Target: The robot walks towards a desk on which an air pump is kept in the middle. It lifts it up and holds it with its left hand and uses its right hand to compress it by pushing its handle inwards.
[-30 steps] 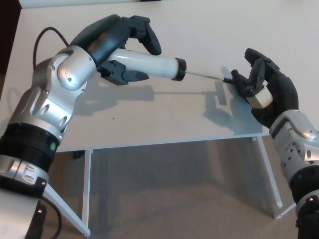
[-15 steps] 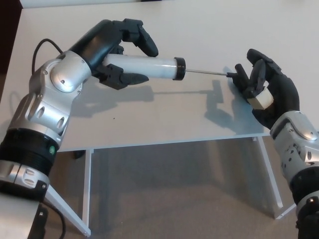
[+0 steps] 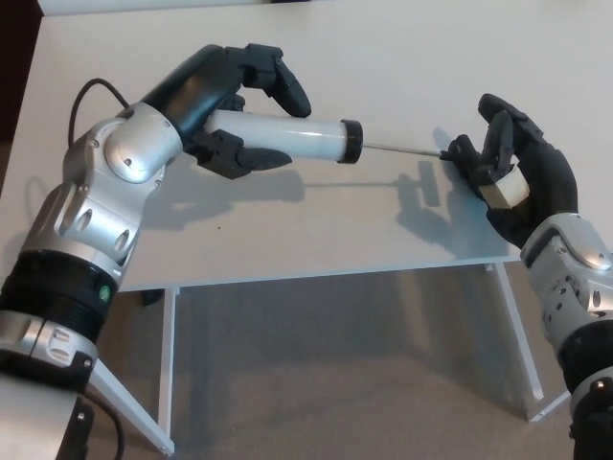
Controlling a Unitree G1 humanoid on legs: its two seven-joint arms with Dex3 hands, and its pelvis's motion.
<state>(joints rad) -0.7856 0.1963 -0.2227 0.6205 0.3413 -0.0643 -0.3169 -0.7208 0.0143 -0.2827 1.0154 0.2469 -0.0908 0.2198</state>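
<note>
The air pump point(image 3: 297, 137) is a white tube with a black end cap, held level above the white desk point(image 3: 364, 230). My left hand point(image 3: 244, 91) is shut around the tube's left part, fingers over the top and thumb underneath. A thin metal rod point(image 3: 402, 149) runs out to the right to a small black handle point(image 3: 452, 149). My right hand point(image 3: 517, 172) is at the desk's right edge, with its fingers curled on that handle.
The desk's front edge point(image 3: 316, 273) and white legs point(image 3: 168, 364) lie below the arms, with grey carpet point(image 3: 345, 374) under them. A black cable point(image 3: 81, 81) loops behind my left arm. A dark strip point(image 3: 14, 67) borders the far left.
The pump and left hand have shifted slightly right, and are still moving. The right hand stays on the handle and has barely moved. The rod's exposed length looks about the same.
</note>
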